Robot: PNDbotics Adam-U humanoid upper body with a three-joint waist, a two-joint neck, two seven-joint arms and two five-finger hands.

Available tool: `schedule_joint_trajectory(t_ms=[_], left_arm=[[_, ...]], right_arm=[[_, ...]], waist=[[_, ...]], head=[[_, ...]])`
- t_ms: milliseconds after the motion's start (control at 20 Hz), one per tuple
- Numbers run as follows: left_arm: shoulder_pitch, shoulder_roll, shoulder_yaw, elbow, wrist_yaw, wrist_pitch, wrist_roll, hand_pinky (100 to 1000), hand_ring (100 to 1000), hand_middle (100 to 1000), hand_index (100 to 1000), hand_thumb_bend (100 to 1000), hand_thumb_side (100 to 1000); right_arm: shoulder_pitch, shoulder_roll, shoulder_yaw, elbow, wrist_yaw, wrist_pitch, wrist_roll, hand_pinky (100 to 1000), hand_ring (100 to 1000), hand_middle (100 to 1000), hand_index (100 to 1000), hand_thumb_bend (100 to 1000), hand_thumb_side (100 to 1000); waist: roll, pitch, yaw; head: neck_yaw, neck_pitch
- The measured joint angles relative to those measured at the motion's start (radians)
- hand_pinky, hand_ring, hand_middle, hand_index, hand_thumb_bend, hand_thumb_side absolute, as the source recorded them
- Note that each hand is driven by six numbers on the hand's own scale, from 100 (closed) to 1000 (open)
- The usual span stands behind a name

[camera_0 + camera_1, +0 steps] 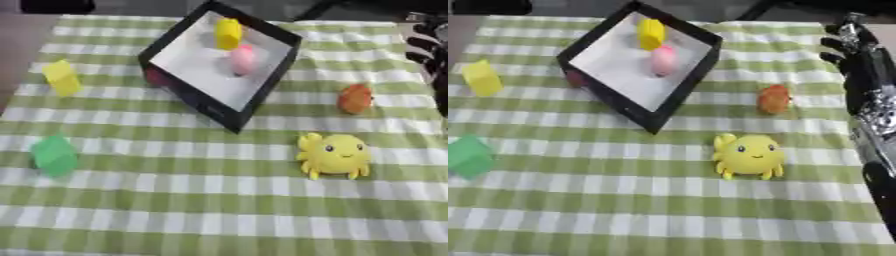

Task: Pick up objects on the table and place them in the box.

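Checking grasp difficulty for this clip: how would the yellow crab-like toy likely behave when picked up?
The yellow toy looks rounded and plush, so it probably squashes and weighs little. Its short legs sit flat on the tablecloth, so rolling seems unlikely. The right hand is apart from it.

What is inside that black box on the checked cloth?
The black box holds a yellow block and a pink object on its white floor. A reddish thing shows at its left outer wall, mostly hidden.

Black right hand (852,47), dark fingers, silver metal forearm segments below
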Motion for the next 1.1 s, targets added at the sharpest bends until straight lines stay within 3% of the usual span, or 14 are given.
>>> schedule_joint_trajectory(t_ms=[200,450,750,1100], left_arm=[[-0.008,0.069,-0.042,-0.031,-0.019,0.072,-0.088,848,840,823,895,642,628],[-0.032,0.104,-0.089,-0.051,-0.059,0.137,-0.228,852,845,829,902,632,642],[-0.051,0.111,-0.124,-0.054,-0.126,0.152,-0.388,851,844,827,904,642,633],[-0.077,0.112,-0.173,-0.056,-0.178,0.181,-0.464,851,843,818,894,664,563]], right_arm=[[0.005,-0.007,0.0,0.0,0.004,0.002,0.002,836,851,821,883,100,803],[0.004,-0.013,0.001,0.0,0.007,0.003,0.006,837,852,821,883,100,805],[0.004,-0.014,0.004,0.001,0.007,0.005,0.009,838,852,821,883,100,809],[0.0,-0.014,0.007,0.001,0.007,0.005,0.013,838,852,820,882,100,811]], waist=[[0.003,0.0,0.0],[0.005,0.0,-0.005],[0.006,0.001,-0.007],[0.006,0.001,-0.007]], head=[[-0.006,0.0],[-0.008,0.0],[-0.007,0.0],[0.007,0.0]])
